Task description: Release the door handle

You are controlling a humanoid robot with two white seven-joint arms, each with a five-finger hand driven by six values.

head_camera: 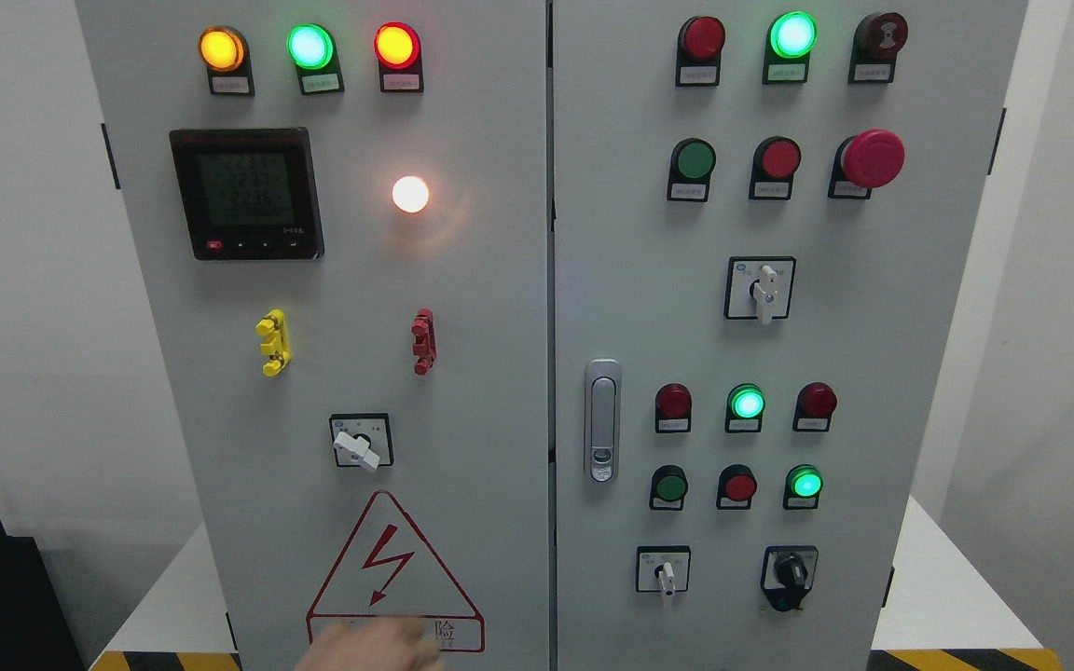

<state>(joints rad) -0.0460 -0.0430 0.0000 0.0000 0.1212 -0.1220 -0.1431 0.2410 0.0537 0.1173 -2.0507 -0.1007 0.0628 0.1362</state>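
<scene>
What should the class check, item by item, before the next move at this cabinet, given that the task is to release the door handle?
1. Door handle free of any grasp: ok, nothing touches it.
2. Handle lying upright and flat against the right door: ok, as far as this view shows.
3. Seam between the two doors closed: ok.
4. Hand away from the handle: ok, it is at the bottom edge, over the warning sign.
5. Which arm that hand belongs to: cannot tell, it is blurred and the arm is hidden.
6. Hand apart from the rotary switch: ok.
</scene>
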